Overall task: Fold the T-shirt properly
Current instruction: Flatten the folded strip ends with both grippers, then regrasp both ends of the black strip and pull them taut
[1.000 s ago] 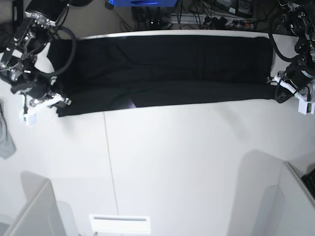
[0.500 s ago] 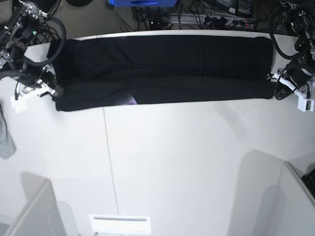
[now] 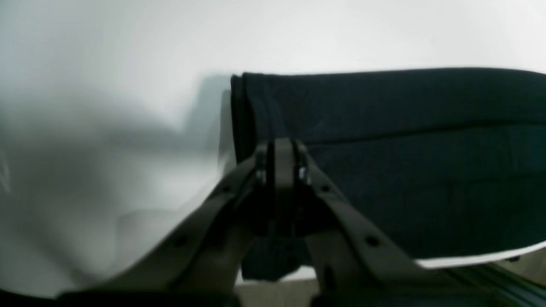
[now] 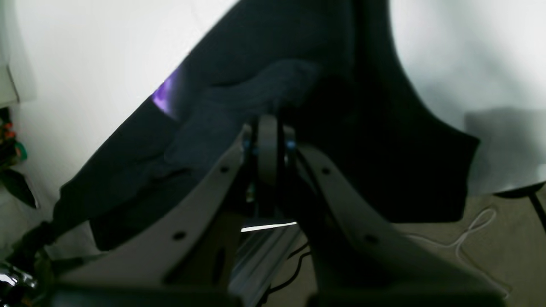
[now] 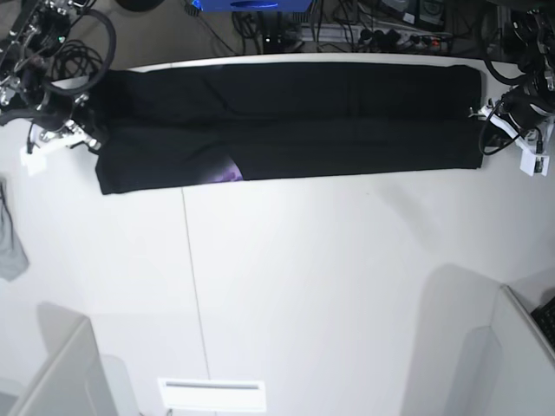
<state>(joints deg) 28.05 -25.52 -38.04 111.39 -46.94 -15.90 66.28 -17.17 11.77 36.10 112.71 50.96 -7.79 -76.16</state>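
The black T-shirt [image 5: 286,121] lies stretched in a long band across the far part of the white table [image 5: 329,277]. A small purple mark [image 5: 228,174] shows at its near edge, and also in the right wrist view [image 4: 164,94]. My right gripper [image 5: 88,139] is at the shirt's left end. In the right wrist view [image 4: 266,123] it is shut on bunched black cloth [image 4: 256,94]. My left gripper [image 5: 484,117] is at the shirt's right end. In the left wrist view [image 3: 279,149] it is shut at the folded edge of the shirt [image 3: 384,128].
A small light-grey cloth [image 5: 9,234] hangs at the table's left edge. A white slotted piece [image 5: 211,394] lies at the near edge. Grey panels stand at the near left [image 5: 61,373] and near right [image 5: 520,355]. Cables and gear [image 5: 381,26] crowd behind the far edge.
Both grippers have moved toward the far edge, the right one the most, taking the shirt's ends with them. The shirt's near edge has shifted away, and the purple mark shows more.
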